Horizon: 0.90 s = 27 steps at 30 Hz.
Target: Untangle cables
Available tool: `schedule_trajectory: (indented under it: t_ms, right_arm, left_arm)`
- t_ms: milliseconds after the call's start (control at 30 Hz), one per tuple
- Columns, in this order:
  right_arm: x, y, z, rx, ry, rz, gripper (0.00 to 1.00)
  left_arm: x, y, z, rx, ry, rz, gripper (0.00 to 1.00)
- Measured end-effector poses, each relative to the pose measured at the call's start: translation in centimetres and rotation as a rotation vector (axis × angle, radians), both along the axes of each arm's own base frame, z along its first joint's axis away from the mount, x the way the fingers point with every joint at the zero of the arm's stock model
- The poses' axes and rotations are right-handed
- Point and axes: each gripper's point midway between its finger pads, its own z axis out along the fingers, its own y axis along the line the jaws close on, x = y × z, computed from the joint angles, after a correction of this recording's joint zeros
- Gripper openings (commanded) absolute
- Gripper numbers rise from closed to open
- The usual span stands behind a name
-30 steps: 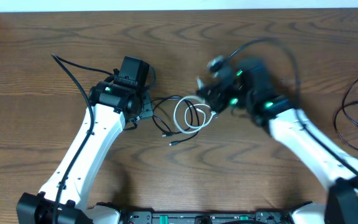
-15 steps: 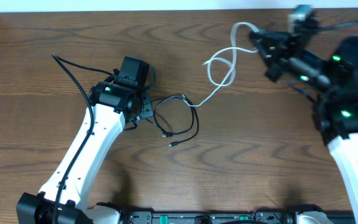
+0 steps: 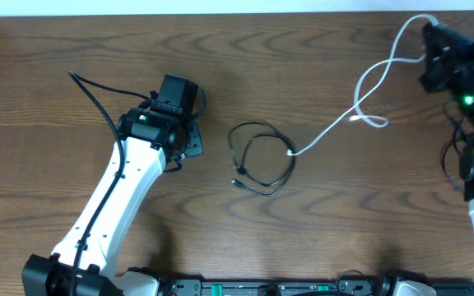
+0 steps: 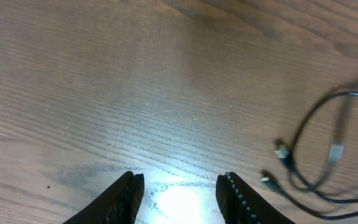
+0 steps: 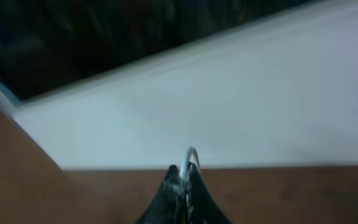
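The table [image 3: 56, 49] is dark wood grain. The left gripper [image 4: 179, 198] sits low over it, a little to the 9 o'clock side of center. Its 2 fingers [image 4: 128, 198] stand partly apart with only bare wood between them, so it holds nothing.

1 black cable [image 3: 253, 124] lies flat near the table's center in a loose loop, with a small plug end at about 7 o'clock of the loop. It is just to the 3 o'clock side of the left gripper and does not touch it. In the left wrist view the same loop shows blurred at the 3 o'clock edge.

The right gripper [image 5: 182, 180] is raised at the table's 1 o'clock corner. Its fingers are pressed together on the white cable [image 3: 327, 133], which sticks out between the tips as a small bend; that view is blurred. From the grip the white cable hangs down toward 7 o'clock as 2 strands that cross: 1 runs straight to the black loop, the other curls back to a free plug end. The first strand meets the loop at the 3 o'clock side; whether the 2 are hooked or only touching I cannot tell.
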Motion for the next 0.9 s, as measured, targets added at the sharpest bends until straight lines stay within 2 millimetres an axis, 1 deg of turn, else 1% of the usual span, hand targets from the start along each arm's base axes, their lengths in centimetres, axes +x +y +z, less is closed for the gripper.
schedule_trajectory:
  t_ms: [67, 100, 133, 200, 333, 467, 500, 633, 700, 833, 900]
  right_arm:
    - [-0.3, 0.0, 0.8, 0.026, -0.023, 0.029, 0.01]
    - [-0.4, 0.3, 0.9, 0.036, -0.02, 0.047, 0.01]
    - [-0.6, 0.6, 0.7, 0.046, -0.009, 0.065, 0.01]
    - [-0.8, 1.0, 0.1, 0.066, 0.027, 0.091, 0.01]
    - [-0.9, 1.3, -1.0, 0.084, 0.08, 0.11, 0.01]
    - [-1.0, 1.4, -1.7, 0.084, 0.108, 0.115, 0.01]
    - [-1.0, 1.4, -2.1, 0.08, 0.122, 0.114, 0.01]
    - [-1.2, 1.0, -4.7, 0.067, 0.227, 0.079, 0.01]
    - [-1.3, 0.5, -6.7, 0.058, 0.305, 0.042, 0.01]
    - [-2.1, -0.4, -11.0, 0.032, 0.477, -0.012, 0.01]
    - [-2.4, -0.6, -12.5, 0.013, 0.53, -0.02, 0.01]
  left_arm:
    - [0.0, -0.2, 0.0, -0.012, 0.002, -0.002, 0.47]
    - [0.0, -0.4, 0.0, -0.024, 0.002, -0.005, 0.48]
    - [0.2, -0.8, 0.0, -0.046, -0.003, -0.011, 0.49]
    - [0.5, -1.9, 0.2, -0.103, -0.013, -0.031, 0.54]
    - [1.2, -4.7, 0.8, -0.229, -0.042, -0.113, 0.64]
    - [1.4, -7.0, 1.2, -0.294, -0.06, -0.196, 0.7]
    - [1.4, -7.7, 1.1, -0.304, -0.058, -0.222, 0.71]
    - [1.1, -10.0, 0.4, -0.321, -0.044, -0.296, 0.72]
    - [1.2, -11.1, -0.2, -0.326, -0.04, -0.327, 0.72]
    - [1.4, -12.8, -1.6, -0.323, -0.026, -0.372, 0.72]
    - [1.6, -13.4, -2.5, -0.322, -0.013, -0.385, 0.72]
